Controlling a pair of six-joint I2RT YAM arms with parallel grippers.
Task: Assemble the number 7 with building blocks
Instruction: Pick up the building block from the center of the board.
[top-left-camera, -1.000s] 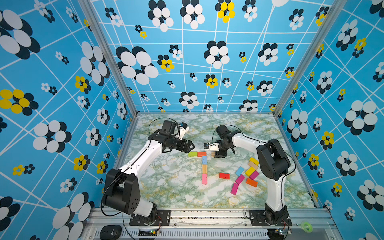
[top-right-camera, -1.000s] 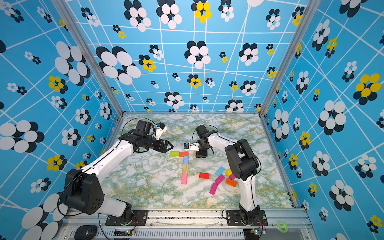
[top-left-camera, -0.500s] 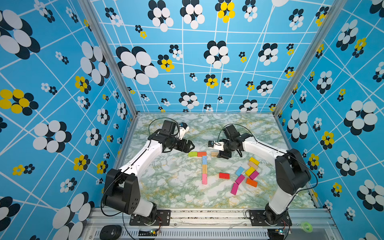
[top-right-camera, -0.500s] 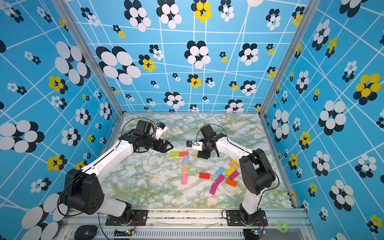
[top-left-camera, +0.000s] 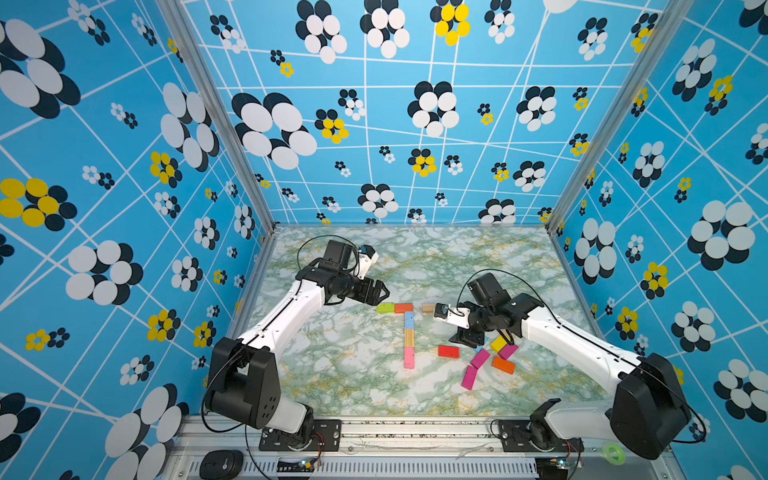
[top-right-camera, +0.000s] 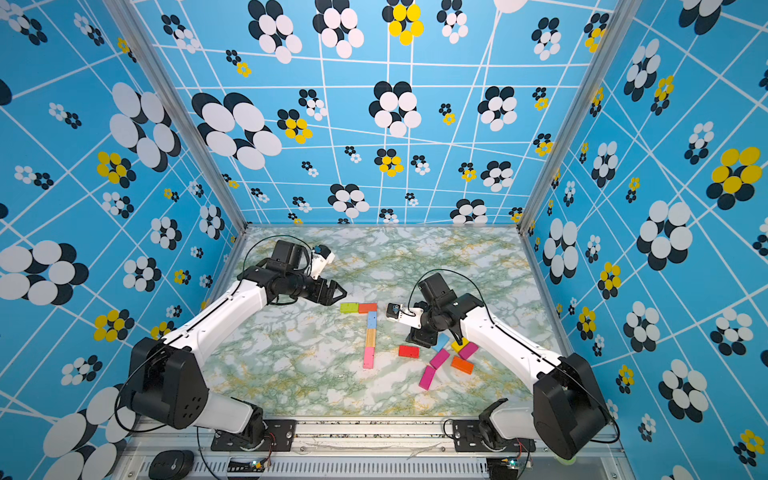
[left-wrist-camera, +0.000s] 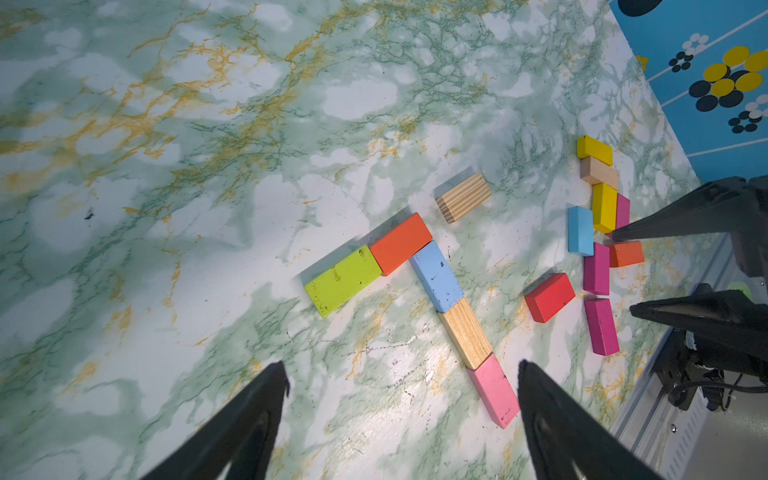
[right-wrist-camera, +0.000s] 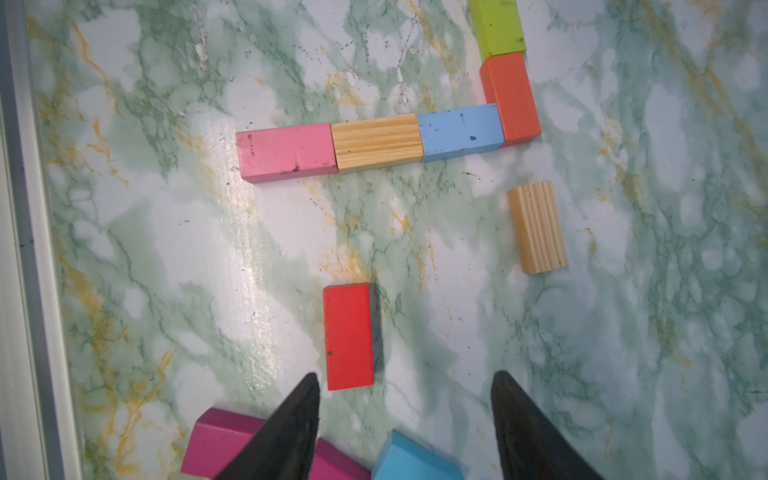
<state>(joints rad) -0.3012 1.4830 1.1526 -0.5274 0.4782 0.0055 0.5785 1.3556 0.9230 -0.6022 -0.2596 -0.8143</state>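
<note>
the right gripper (right-wrist-camera: 406, 378) has withdrawn from the striped wood block (top-left-camera: 428, 308) to the loose building blocks (top-left-camera: 482, 358), fingers spread and empty. the left gripper (left-wrist-camera: 402, 365) stays spread near the green block (top-left-camera: 385, 308). the number 7 (top-left-camera: 409, 337) lies unchanged mid-bench (top-left-camera: 340, 374).

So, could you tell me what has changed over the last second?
The right end effector drew back from the loose striped wooden block toward the pile of spare coloured blocks, open and empty. The left end effector and the five-block 7 figure stayed put.
</note>
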